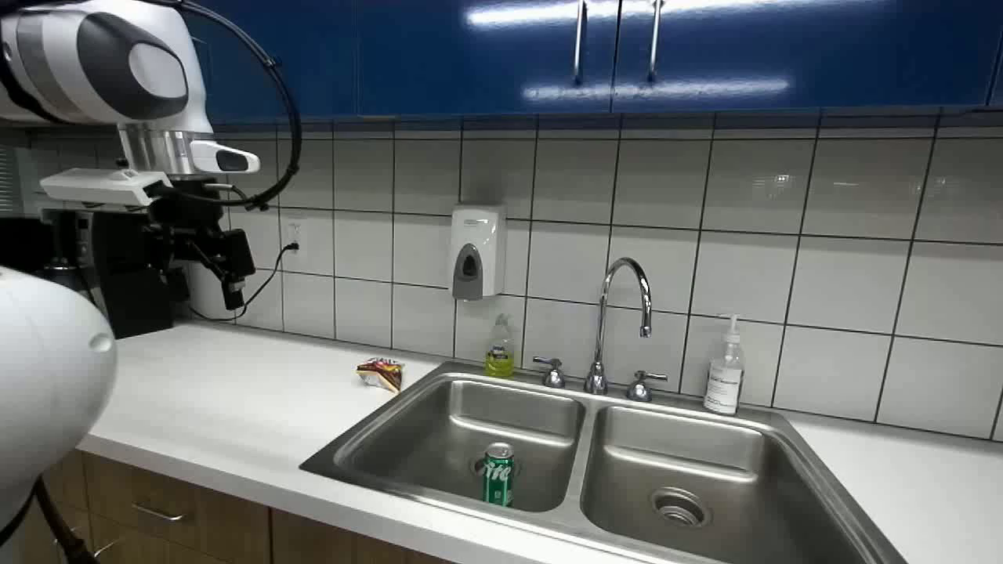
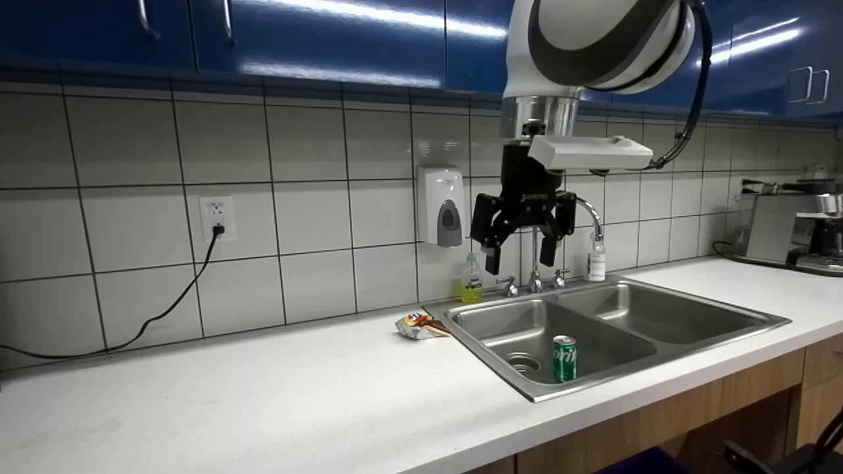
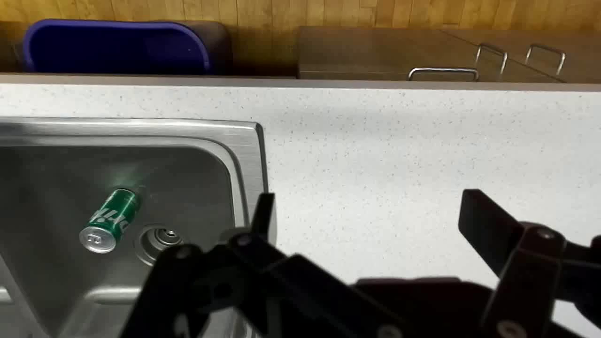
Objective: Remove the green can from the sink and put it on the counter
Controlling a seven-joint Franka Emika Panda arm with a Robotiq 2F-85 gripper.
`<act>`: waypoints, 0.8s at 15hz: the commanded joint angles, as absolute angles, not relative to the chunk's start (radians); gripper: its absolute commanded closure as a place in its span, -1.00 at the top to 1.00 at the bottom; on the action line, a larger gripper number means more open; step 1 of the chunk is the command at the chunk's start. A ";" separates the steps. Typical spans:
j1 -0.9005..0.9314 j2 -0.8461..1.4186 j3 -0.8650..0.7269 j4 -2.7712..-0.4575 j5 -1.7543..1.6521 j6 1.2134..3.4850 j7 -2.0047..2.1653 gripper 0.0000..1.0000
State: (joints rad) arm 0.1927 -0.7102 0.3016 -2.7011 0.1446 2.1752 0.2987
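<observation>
The green can (image 1: 498, 474) stands upright in a bowl of the steel sink (image 1: 581, 462), near the drain, with its silvery top up. It also shows in an exterior view (image 2: 564, 359) and at the left in the wrist view (image 3: 112, 216). The white counter (image 2: 263, 395) runs beside the sink and fills the middle of the wrist view (image 3: 375, 150). My gripper (image 2: 520, 257) is open and empty, pointing down, high above the counter beside the sink and apart from the can. Its fingers are spread wide in the wrist view (image 3: 368, 204).
A snack bag (image 1: 382, 374) lies on the counter by the sink's corner. A yellow soap bottle (image 1: 500, 356), the faucet (image 1: 603, 337) and a pump bottle (image 1: 723, 380) stand along the back. A soap dispenser (image 2: 441, 205) is on the wall below blue cabinets (image 1: 486, 63). A purple bin (image 3: 115, 47) is below.
</observation>
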 commanded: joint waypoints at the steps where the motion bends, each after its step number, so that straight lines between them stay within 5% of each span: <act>1: 0.199 -0.707 0.295 -2.699 0.139 2.173 0.303 1.00; 12: 0.134 -0.644 0.186 -2.694 0.054 2.170 0.213 1.00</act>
